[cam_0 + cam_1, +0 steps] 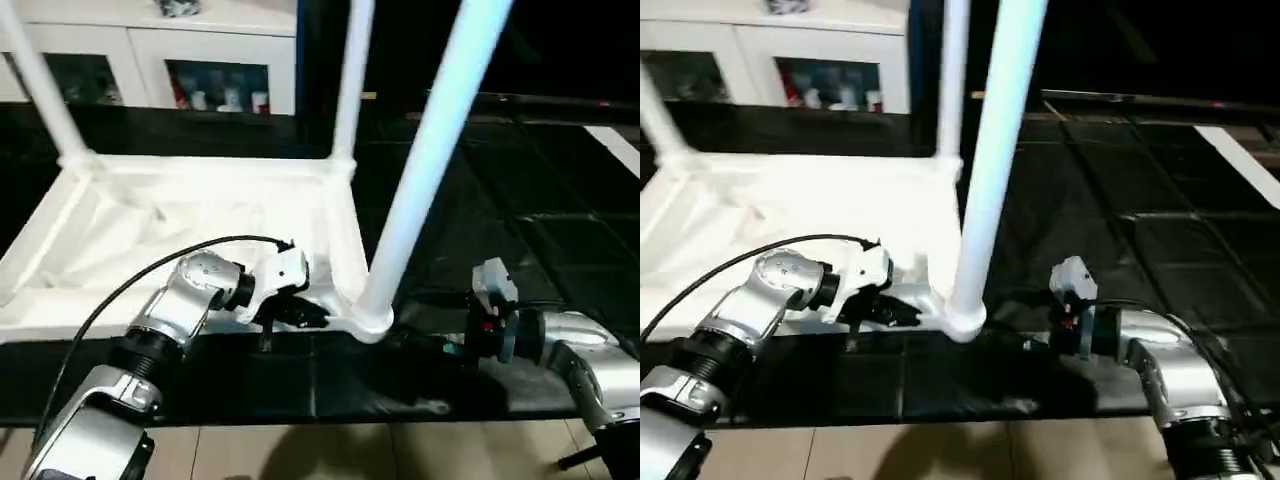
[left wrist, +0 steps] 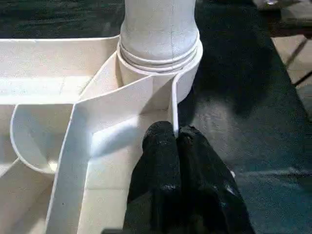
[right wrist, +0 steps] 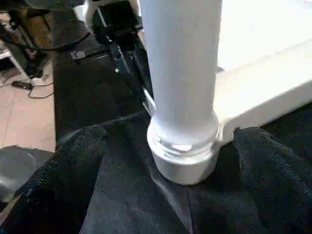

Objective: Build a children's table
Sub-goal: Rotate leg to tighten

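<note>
The white plastic children's table lies upside down on a black mat, so its ribbed underside faces up. The black mat covers a raised worktop, and the table sits toward the mat's left side, with one corner close to the mat's near edge. Three long white tube legs stand straight up from round sockets at the table's corners. The nearest white tube leg rises from the round corner socket by the mat's near edge. A second white leg stands at the far corner behind it, and a third white leg stands at the far left corner.

The left gripper rests inside the table top, right next to the near corner socket. Its two black fingers are squeezed tight together. Their tips grip a thin white rib beside the socket.

The right gripper is low over the mat on the other side of the same socket. Its two black fingers are spread wide apart, one on each side of the leg's bottom end. They do not touch the leg or the socket.

A thin black cable loops over the silver left forearm. Beyond the mat's far edge stands a white cabinet with glass doors. A strip of pale tiled floor shows past the mat's near edge.
</note>
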